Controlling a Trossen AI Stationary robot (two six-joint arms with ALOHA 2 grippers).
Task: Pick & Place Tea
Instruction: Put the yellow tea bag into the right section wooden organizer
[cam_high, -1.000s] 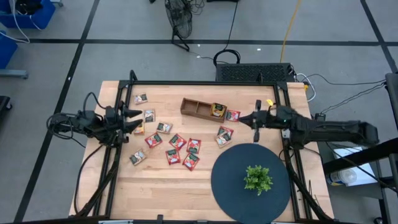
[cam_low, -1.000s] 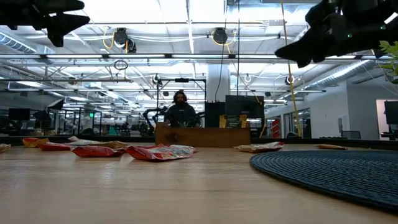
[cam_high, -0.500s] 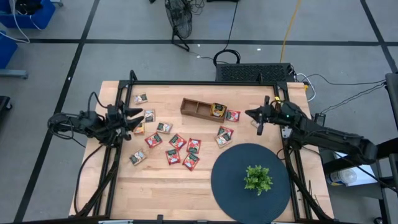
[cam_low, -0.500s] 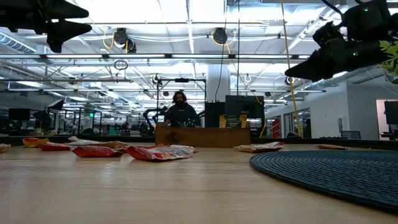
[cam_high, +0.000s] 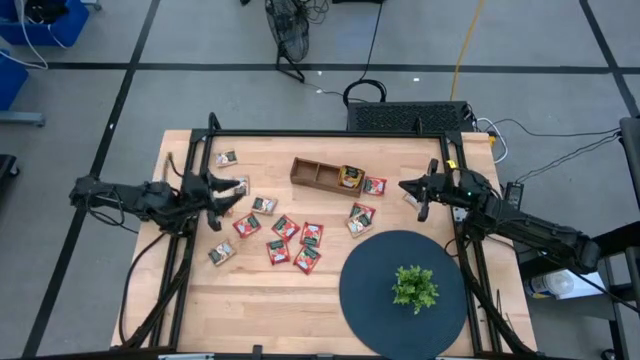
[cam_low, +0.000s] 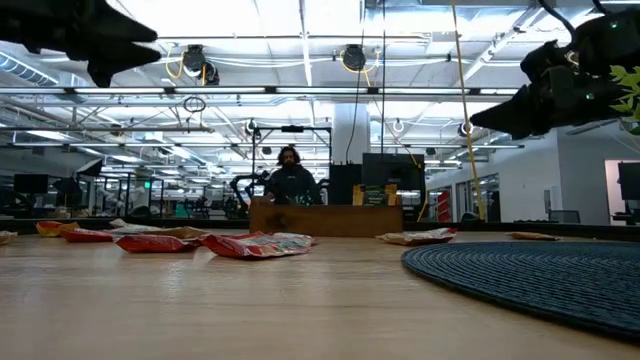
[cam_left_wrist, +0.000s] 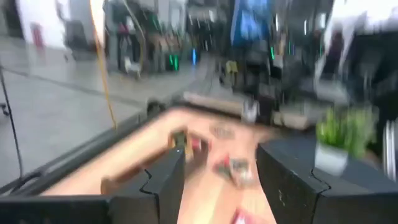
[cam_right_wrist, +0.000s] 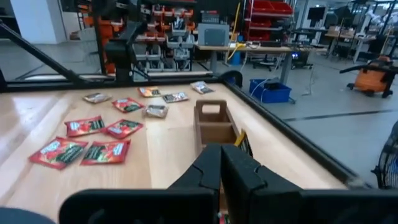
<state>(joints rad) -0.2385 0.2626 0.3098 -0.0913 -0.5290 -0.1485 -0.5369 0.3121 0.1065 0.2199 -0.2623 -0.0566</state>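
Both arms have shifted since a moment ago: the left gripper (cam_high: 232, 190) has reached further over the table toward the sachets at the left side, and the right gripper (cam_high: 422, 196) has drawn back toward the right edge. Much of the left wrist view is smeared, so the sachets ahead of its fingers (cam_left_wrist: 163, 180) are only coloured blurs. From table height the wooden tray (cam_low: 325, 217) hides all but the top of its packet, and both grippers show only as dark shapes up high.

The wooden table (cam_high: 260, 300) carries a round dark mat (cam_high: 370, 290) with a small green plant (cam_high: 415, 287) on it. The brown tray (cam_high: 318, 173) lies near the far edge, with one yellow-dark packet (cam_high: 350, 178) in its right compartment. The tea sachets (cam_high: 285, 228) lie scattered flat between the tray and the left arm, with a few more beside the tray's right end.

The left arm stretches level above the table, jaws half open and empty. The right arm also hangs above the table, fingers (cam_right_wrist: 242, 171) pressed together, holding nothing.
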